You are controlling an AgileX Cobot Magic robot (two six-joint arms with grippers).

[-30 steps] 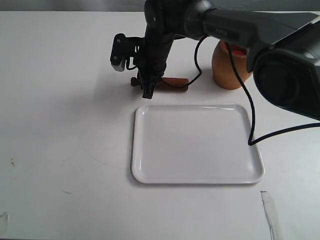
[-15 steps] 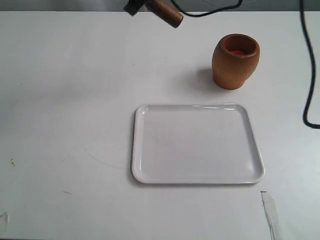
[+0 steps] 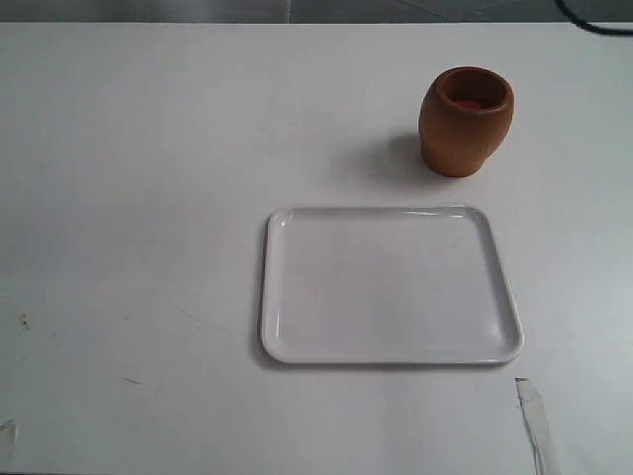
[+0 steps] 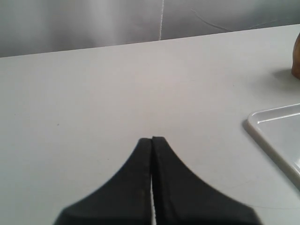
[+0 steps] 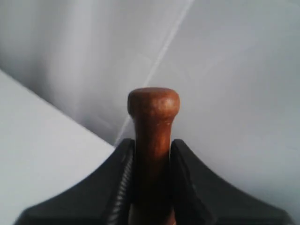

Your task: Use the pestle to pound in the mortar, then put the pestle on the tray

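The light brown mortar (image 3: 465,121) stands upright at the back right of the table, its reddish inside showing. In front of it lies the white tray (image 3: 272,297), with nothing on it. My right gripper (image 5: 152,145) is shut on the reddish-brown pestle (image 5: 153,117), whose thin knobbed end sticks out past the fingertips; it is held in the air, outside the exterior view. My left gripper (image 4: 152,138) is shut with nothing in it, low over the bare table, with the tray's corner (image 4: 276,126) and a sliver of the mortar (image 4: 296,56) off to one side.
A grey backdrop wall (image 4: 93,21) rises behind the table's far edge. A thin pale strip (image 3: 537,426) lies near the front right corner. A black cable (image 3: 593,18) crosses the top right corner of the exterior view.
The right arm took the pestle off the table behind the tray and lifted it up and away. Arm and pestle have now left the exterior view entirely.
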